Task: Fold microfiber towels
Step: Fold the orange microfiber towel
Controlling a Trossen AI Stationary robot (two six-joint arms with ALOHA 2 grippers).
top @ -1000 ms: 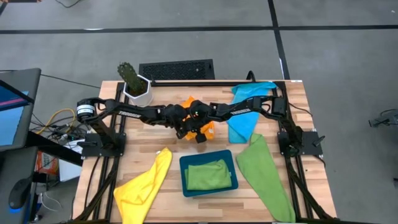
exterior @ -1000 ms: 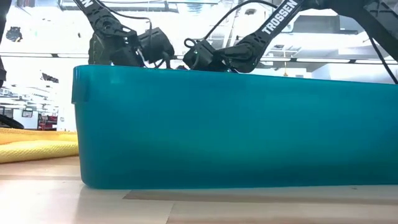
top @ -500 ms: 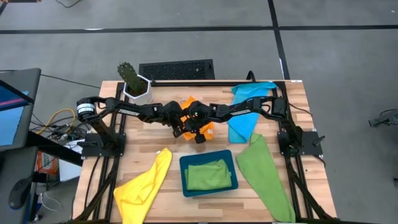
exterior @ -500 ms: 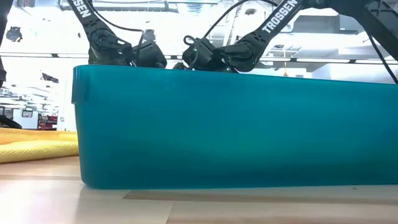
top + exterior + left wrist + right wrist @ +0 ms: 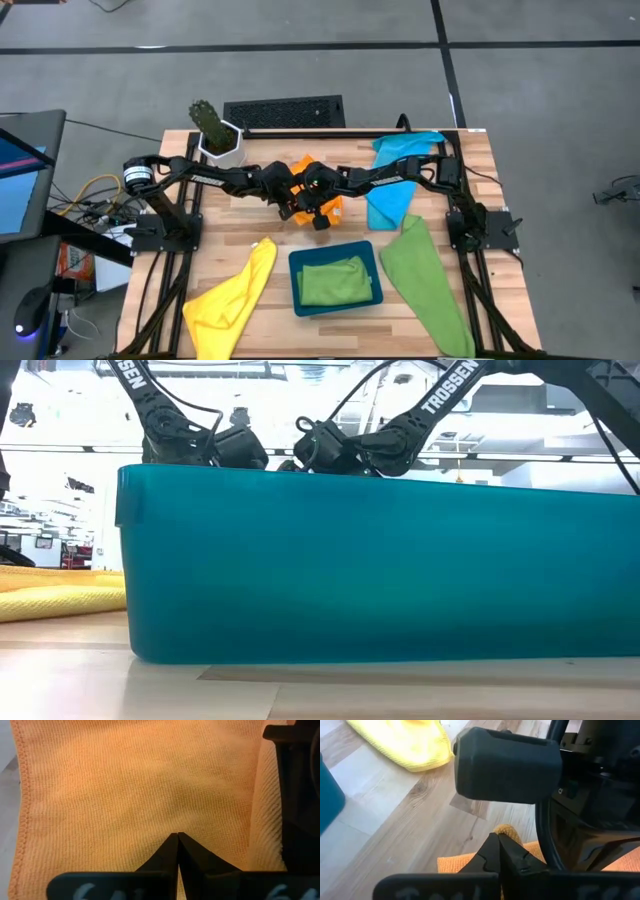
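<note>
The orange towel (image 5: 312, 168) lies crumpled at the table's middle, and both grippers meet over it. My left gripper (image 5: 177, 836) comes from the left, shut, with its tips on the orange cloth (image 5: 125, 790). My right gripper (image 5: 499, 837) comes from the right, shut on a bit of the orange towel (image 5: 454, 864). In the low view the teal tray's wall (image 5: 380, 560) hides the fingers and the orange towel. A folded green towel (image 5: 335, 280) lies in the tray (image 5: 293, 282). My left gripper rests its shut fingertips on the orange towel's flat surface (image 5: 175, 822), slanting down from the table's left. Whether any cloth is caught between the tips, I cannot tell. My right gripper pinches a small raised fold or corner of the orange towel (image 5: 506, 829) at its fingertips, slanting down from the table's right. The rest of the towel lies on the table.
A yellow towel (image 5: 235, 295) lies at the near left, a second green towel (image 5: 425, 285) at the near right and a blue towel (image 5: 395, 180) at the far right. A potted cactus (image 5: 218, 135) stands at the far left. Bare wood shows between yellow towel and tray.
My left gripper has shifted a short way over the orange towel, a little lower and toward the table's left, then kept still. A bit more orange cloth shows beside it.
</note>
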